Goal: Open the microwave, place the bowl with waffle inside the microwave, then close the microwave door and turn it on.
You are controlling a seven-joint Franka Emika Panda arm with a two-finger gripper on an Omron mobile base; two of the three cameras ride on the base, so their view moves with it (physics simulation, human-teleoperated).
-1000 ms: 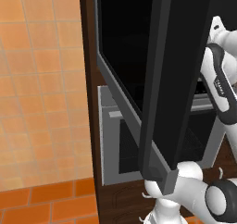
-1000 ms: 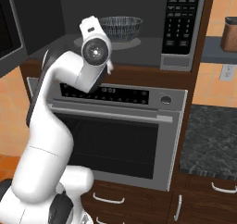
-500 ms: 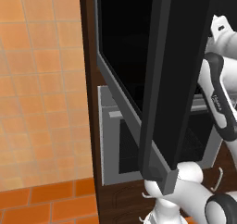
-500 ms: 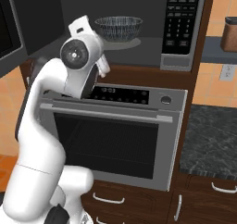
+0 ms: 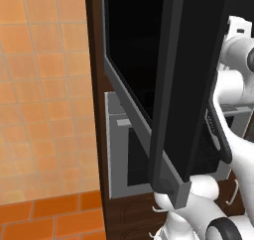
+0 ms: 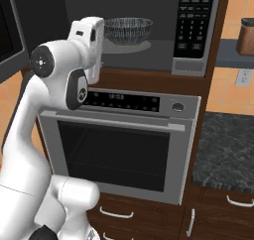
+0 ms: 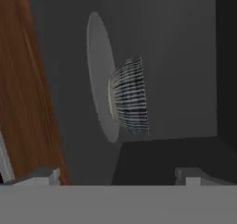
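Black glass microwave door [image 5: 193, 85] ajar: rigid, smooth, push its flat face | bowl [image 6: 127, 30] inside | my pincer [image 7: 118, 174] released, empty.

The arm [image 6: 59, 80] has swung back from the microwave [image 6: 149, 30].

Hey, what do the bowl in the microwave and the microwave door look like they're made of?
The bowl looks like ribbed glass or glazed ceramic: grey, with fine light and dark stripes and a faint sheen. The microwave door, swung open, looks like glossy black glass in a matte grey metal frame.
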